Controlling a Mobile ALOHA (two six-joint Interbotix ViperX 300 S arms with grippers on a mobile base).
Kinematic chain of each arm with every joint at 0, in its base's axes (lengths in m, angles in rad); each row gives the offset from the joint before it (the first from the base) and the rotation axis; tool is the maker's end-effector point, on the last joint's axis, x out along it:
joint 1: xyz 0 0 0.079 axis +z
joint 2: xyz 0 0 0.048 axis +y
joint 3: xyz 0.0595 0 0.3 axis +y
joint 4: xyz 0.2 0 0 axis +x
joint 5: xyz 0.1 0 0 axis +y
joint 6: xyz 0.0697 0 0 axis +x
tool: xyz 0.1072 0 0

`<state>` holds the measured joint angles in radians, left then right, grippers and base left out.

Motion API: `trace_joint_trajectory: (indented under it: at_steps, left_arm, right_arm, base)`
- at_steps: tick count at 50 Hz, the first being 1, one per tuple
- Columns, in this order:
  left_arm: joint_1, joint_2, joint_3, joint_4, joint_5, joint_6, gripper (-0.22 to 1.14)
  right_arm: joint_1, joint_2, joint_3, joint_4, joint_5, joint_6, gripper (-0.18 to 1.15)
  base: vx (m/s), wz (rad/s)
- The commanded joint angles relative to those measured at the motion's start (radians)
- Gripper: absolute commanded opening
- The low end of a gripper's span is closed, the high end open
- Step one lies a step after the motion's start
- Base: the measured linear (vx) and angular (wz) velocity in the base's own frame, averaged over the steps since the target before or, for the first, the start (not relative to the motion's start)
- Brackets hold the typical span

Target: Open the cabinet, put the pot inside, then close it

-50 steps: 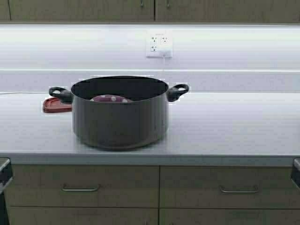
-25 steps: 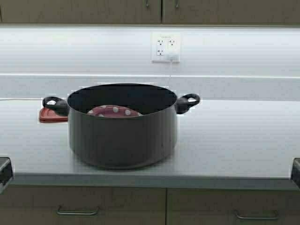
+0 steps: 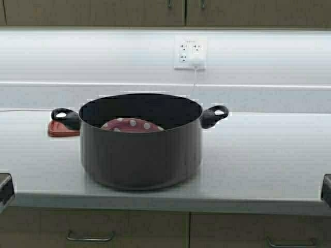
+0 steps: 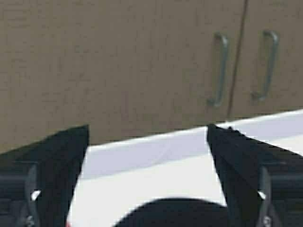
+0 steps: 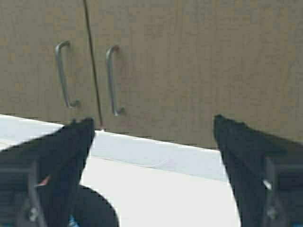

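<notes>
The wide grey metal stockpot (image 3: pixel 140 150) sits mid-desk (image 3: pixel 258 155); the tan wood-grain wall cabinet (image 3: pixel 93 11) hangs closed at twelve o'clock. My left tool (image 4: pixel 147 179) and right tool (image 5: pixel 151 175) gape, empty.

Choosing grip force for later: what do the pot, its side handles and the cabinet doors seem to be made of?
The pot looks like grey metal with a dull satin finish, dark inside. Its loop handles look like black matte plastic, though that is uncertain. The cabinet doors show tan wood grain, possibly laminate, with slim brushed-metal pulls.
</notes>
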<state>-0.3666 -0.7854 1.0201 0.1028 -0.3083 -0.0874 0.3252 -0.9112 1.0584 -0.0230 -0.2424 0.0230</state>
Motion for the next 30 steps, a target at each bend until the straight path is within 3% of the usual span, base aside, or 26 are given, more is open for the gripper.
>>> trace_joint_trajectory:
  at_steps: [1, 7, 11, 18, 25, 30]
  left_arm:
    - [-0.049, 0.152, -0.081, -0.005, -0.049, 0.009, 1.02]
    - [-0.098, 0.295, -0.124, -0.031, -0.135, 0.049, 1.02]
    - [-0.132, 0.388, -0.146, -0.106, -0.186, 0.109, 1.02]
    - [-0.236, 0.545, -0.190, -0.351, -0.370, 0.290, 1.02]
    - [-0.367, 0.707, -0.308, -0.643, -0.563, 0.499, 1.02]
    - [-0.394, 0.804, -0.426, -0.736, -0.603, 0.551, 1.02]
  right_arm:
    - [0.071, 0.164, -0.064, 0.026, -0.129, -0.008, 1.04]
    - [0.120, 0.321, -0.127, 0.063, -0.221, -0.051, 1.04]
    - [0.152, 0.416, -0.183, 0.120, -0.267, -0.114, 1.04]
    - [0.238, 0.569, -0.284, 0.316, -0.351, -0.298, 1.04]
    - [0.331, 0.699, -0.383, 0.640, -0.522, -0.563, 1.04]
    - [0.344, 0.770, -0.489, 0.833, -0.568, -0.732, 1.04]
  base:
    - [-0.02, 0.00]
    - [-0.03, -0.02]
    - [-0.03, -0.01]
    - [-0.02, 0.00]
    - [-0.01, 0.00]
    - [0.00, 0.01]
